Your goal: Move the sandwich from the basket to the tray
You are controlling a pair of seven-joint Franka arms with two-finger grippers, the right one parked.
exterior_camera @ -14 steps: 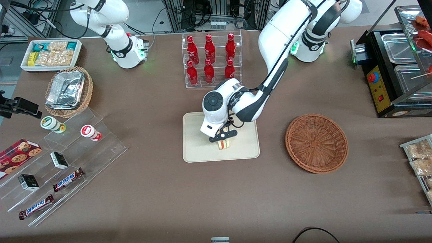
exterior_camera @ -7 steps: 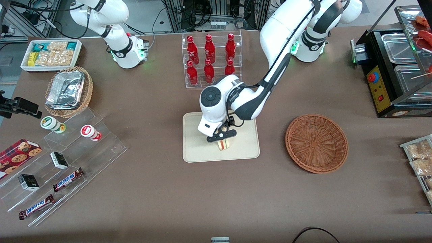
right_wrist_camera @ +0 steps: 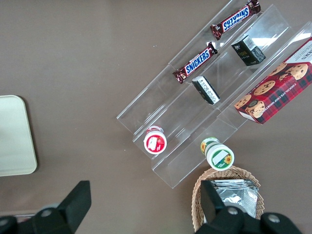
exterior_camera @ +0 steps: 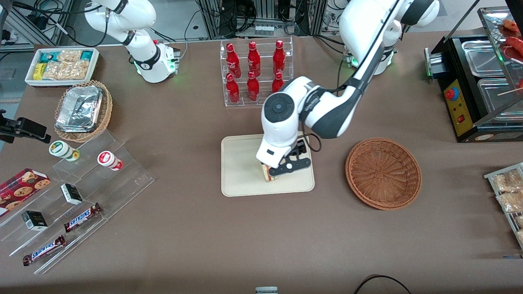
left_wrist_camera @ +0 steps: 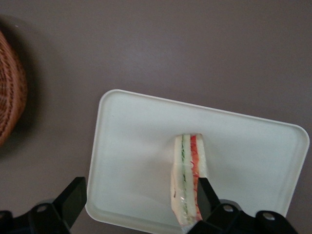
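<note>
While the sandwich [left_wrist_camera: 187,178] rests on the tray [left_wrist_camera: 131,131], the gripper [left_wrist_camera: 139,202] hangs above it with fingers [left_wrist_camera: 73,200] spread wide, holding nothing. Wrist view: one finger sits over the sandwich's red-filling edge, its mate well apart over the tray's rim; whether the near finger touches the bread, cannot tell. Sandwich stands on edge, red and green stripes facing up.

Front view: gripper [exterior_camera: 288,166] over the tray's [exterior_camera: 241,163] half nearer the basket [exterior_camera: 383,173], sandwich [exterior_camera: 267,174] partly hidden beneath it, showing at the gripper's parked-arm side. Sandwich lies near the middle of the tray. Basket holds nothing visible, sits on the table toward the working arm's end, apart from the tray. Rack of red bottles [exterior_camera: 255,71] stands farther from the camera than the tray.
</note>
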